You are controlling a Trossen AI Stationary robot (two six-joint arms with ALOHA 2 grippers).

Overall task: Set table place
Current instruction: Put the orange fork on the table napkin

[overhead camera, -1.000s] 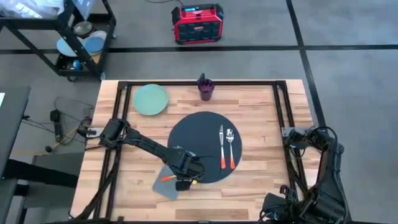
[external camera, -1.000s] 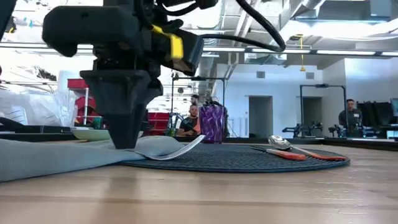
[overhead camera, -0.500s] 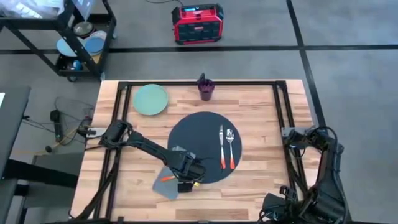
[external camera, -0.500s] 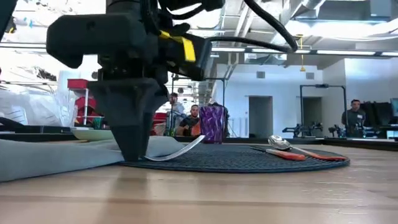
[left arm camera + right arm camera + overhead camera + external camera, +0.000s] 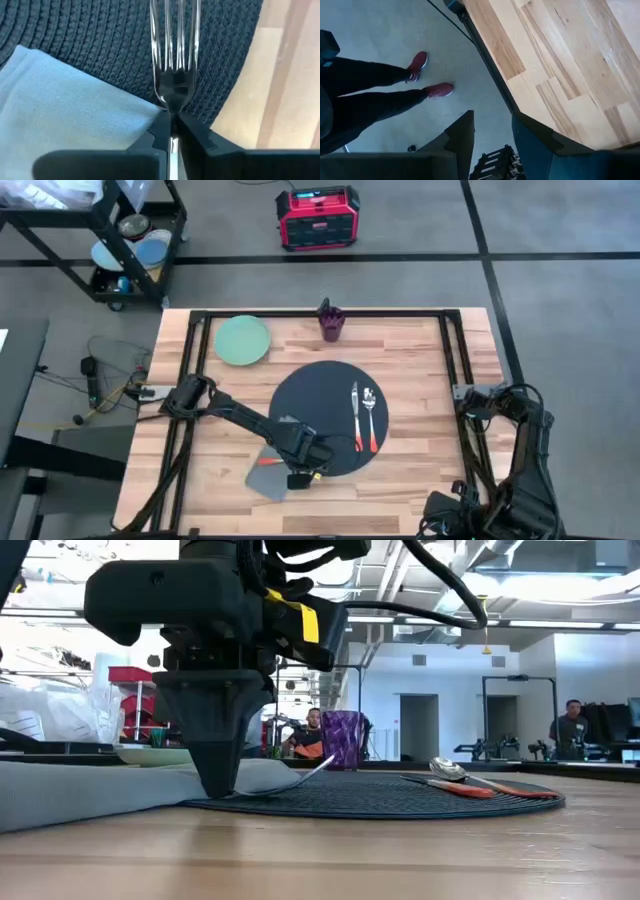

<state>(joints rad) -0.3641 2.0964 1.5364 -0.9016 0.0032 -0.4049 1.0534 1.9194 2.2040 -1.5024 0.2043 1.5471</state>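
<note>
Even, bright overhead light, soft short shadows on the counter, level view backlit by pale ceiling panels and bright windows, left tool a dark silhouette, near counter planks soft, fork tines glinting, close-up fingers blurred

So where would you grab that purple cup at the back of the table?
Best guess: the purple cup stands upright with clear space around it, so come from the side and close the end effector across its wall, midway up. Something sticks out of its top, so a downward approach looks awkward.
</note>
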